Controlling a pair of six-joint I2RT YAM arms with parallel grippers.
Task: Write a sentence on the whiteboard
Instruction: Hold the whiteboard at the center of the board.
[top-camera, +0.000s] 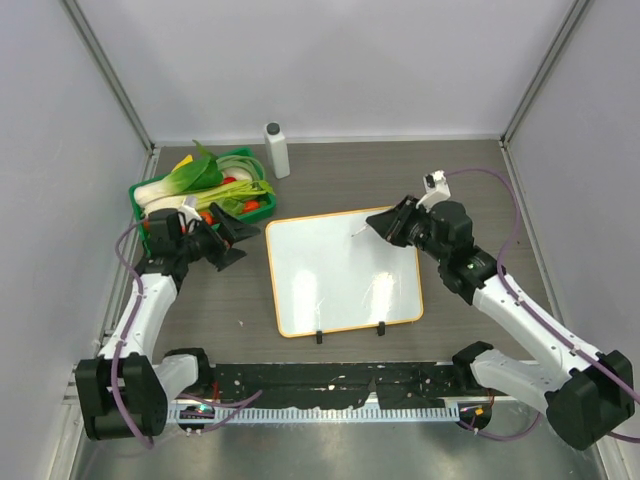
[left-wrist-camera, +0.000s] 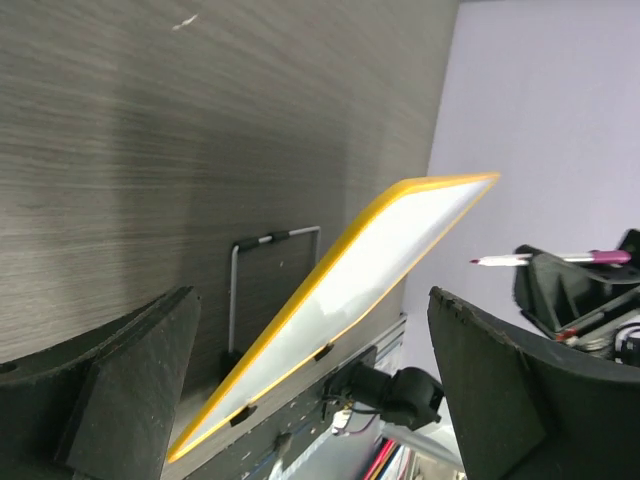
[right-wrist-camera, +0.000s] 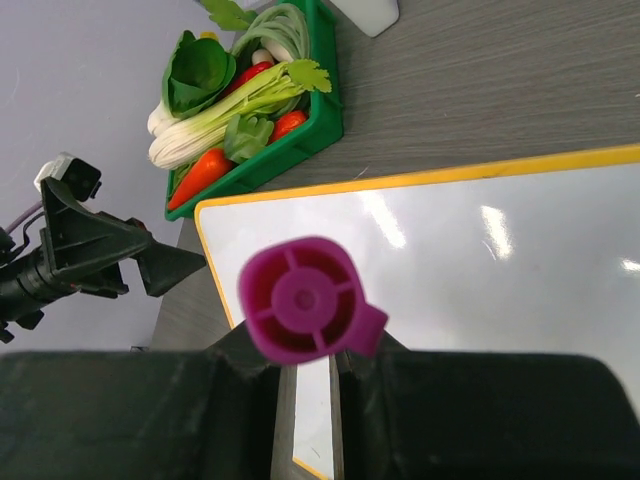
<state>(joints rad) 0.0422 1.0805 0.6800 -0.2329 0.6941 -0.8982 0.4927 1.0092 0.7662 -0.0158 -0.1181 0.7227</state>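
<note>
Since the whiteboard (top-camera: 345, 272) sits mid-table with no ink showing, writing apparently hasn't begun. The right gripper (top-camera: 383, 226) is clamped on a magenta marker (right-wrist-camera: 305, 298), tip aimed left over the board, while the left gripper (top-camera: 232, 242) waits spread wide just left of it.

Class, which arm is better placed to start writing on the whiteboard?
Right. The right gripper is shut on the marker over the far edge of the whiteboard; the left gripper is open and empty beside it.
</note>
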